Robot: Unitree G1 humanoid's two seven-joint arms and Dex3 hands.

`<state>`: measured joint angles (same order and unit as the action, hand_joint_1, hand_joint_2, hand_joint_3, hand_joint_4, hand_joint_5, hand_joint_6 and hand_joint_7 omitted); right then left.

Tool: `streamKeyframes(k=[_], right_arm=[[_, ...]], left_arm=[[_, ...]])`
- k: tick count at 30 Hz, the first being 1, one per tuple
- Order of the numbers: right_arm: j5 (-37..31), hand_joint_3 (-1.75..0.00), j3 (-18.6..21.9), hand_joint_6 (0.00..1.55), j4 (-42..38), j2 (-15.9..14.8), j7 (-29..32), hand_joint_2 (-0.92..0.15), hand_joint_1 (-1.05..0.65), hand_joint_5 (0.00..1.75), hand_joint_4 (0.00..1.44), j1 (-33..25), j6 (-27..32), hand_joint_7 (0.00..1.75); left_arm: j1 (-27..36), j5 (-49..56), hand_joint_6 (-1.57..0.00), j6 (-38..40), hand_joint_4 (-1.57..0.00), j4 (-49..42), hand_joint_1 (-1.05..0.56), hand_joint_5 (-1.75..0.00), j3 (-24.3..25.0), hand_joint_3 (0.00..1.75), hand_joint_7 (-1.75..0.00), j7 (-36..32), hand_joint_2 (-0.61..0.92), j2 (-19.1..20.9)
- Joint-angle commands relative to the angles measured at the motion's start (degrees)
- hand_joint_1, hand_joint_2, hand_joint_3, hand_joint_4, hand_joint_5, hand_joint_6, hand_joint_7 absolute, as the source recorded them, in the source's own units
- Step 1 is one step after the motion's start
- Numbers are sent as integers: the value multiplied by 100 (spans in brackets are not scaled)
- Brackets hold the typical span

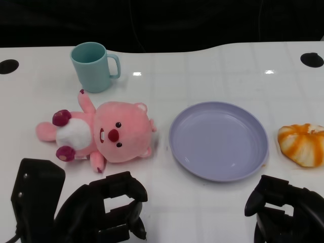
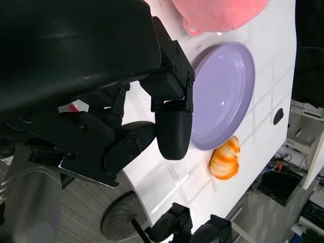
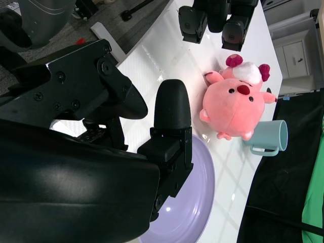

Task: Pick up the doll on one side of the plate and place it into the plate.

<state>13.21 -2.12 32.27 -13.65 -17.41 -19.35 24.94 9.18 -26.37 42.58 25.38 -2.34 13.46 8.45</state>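
A pink plush doll (image 1: 104, 133) with a white belly lies on its back on the white table, just left of an empty lavender plate (image 1: 218, 140). The right wrist view shows the doll (image 3: 238, 101) beyond the plate (image 3: 195, 202), and the left wrist view shows the plate (image 2: 225, 93) with a bit of the doll (image 2: 217, 12). My left hand (image 1: 109, 205) hovers at the table's near edge, in front of the doll, with its fingers nearly closed and nothing in them. My right hand (image 1: 283, 207) sits near the front edge below the plate, holding nothing.
A teal mug (image 1: 94, 66) stands behind the doll at the back left. An orange-and-white striped object (image 1: 302, 143) lies right of the plate. Dark round holes (image 1: 312, 59) mark the table's far corners.
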Motion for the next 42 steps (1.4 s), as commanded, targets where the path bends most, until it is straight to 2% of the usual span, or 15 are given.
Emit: streamKeyframes(k=[1, 25, 33, 37, 42], right_arm=[[-8, -120, 22, 50, 0, -74, -13, -66, -8, 175, 68, 11, -9, 161], [-37, -119, -8, 49, 55, -49, 63, -66, -7, 175, 67, 72, 98, 161], [-45, -120, -8, 49, 67, -59, 57, -66, -8, 175, 67, 67, 95, 162], [-25, -119, 6, 49, 71, -53, 60, -66, -7, 175, 67, 65, 116, 161], [-6, -119, 16, 49, 59, -49, 47, -67, -6, 175, 66, 43, 96, 161]], left_arm=[[-35, 84, -71, -59, -67, -58, -18, -173, 7, 95, -145, 24, 69, 90], [-79, 131, -71, -63, -66, -99, -18, -174, 48, 94, -145, 88, 69, 131], [-77, 183, -73, -124, -66, -77, -16, -173, 53, 99, -145, 42, 66, 121], [-83, 160, -78, -111, -68, -49, -16, -166, 106, 105, -134, -22, 62, 60], [-82, 162, -75, -240, -64, 12, -18, -164, 149, 110, -129, 34, 58, 72]])
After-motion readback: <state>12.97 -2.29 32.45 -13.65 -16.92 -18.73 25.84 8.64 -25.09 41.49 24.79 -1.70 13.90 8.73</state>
